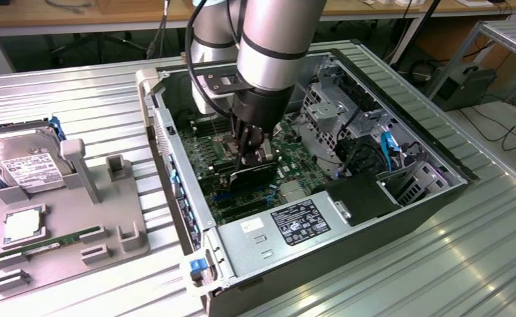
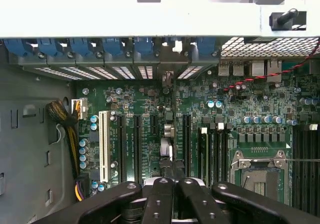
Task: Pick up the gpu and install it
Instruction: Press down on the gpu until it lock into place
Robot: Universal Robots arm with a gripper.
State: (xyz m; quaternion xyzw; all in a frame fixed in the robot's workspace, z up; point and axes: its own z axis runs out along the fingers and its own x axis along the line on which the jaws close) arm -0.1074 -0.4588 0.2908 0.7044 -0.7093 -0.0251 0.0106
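At the exterior view's left we saw a grey parts holder (image 1: 64,244) on the slatted metal table (image 1: 82,99). A silver hard drive (image 1: 22,162) with a white label stood propped in its back slot, a square processor chip (image 1: 22,226) lay flat below it, and a narrow green RAM stick (image 1: 51,240) lay along the holder's front part.

Moving rightward, we came to the open computer case (image 1: 328,224), lying on its side with the green motherboard (image 1: 210,142) facing up. The arm (image 1: 271,46) reached straight down into the case, and the gripper (image 1: 253,157) sat low over the expansion slots. Its jaws were closed together on the top edge of the gpu (image 1: 249,177), a thin black card standing on edge above the motherboard, in line with the slots. From the exterior view we could not tell whether the card was fully seated in its slot or just touching it.

In the wrist view we saw the gripper (image 2: 172,194) with its black fingers (image 2: 160,199) pressed close around the thin edge of the gpu (image 2: 167,156), which ran away from the camera toward the rear bracket openings (image 2: 145,72) of the case.

Farther to the exterior view's right, inside the case, we saw the power supply (image 1: 297,224) with its black label near the front edge, and the metal drive cage (image 1: 328,109) beyond the arm.
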